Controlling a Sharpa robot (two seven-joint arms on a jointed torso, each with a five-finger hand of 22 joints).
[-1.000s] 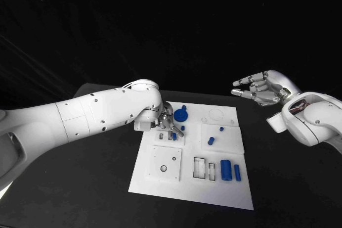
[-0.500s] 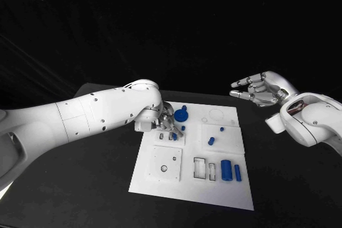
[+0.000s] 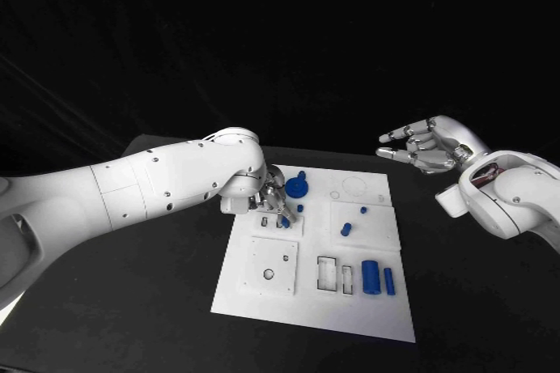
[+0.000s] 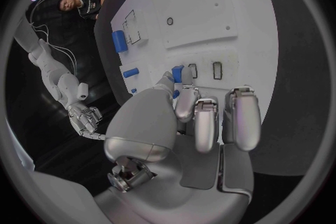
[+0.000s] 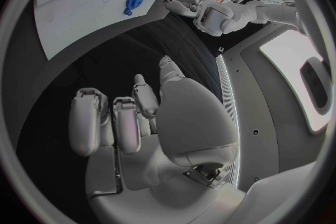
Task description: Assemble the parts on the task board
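One robot hand (image 3: pixel 272 201) pinches a small blue part (image 4: pixel 177 74) over the unlabelled task board (image 3: pixel 306 300).

board (image 3: pixel 292 300): lay in the middle of the table (image 3: pixel 129 308).
left hand (image 3: pixel 271 201): hung over the board's far left part, fingertips down at a small peg (image 3: pixel 286 222).
round part (image 3: pixel 296 187): lay on the board just behind the left hand.
small parts (image 3: pixel 345 230): lay mid-board, right of the left hand; another (image 3: pixel 363 211) sat behind them.
cylinder (image 3: pixel 370 277): lay near the board's right edge, a thinner bar (image 3: pixel 388 281) just right of it.
right hand (image 3: pixel 427 146): was raised beyond the board's far right corner, well apart from it.
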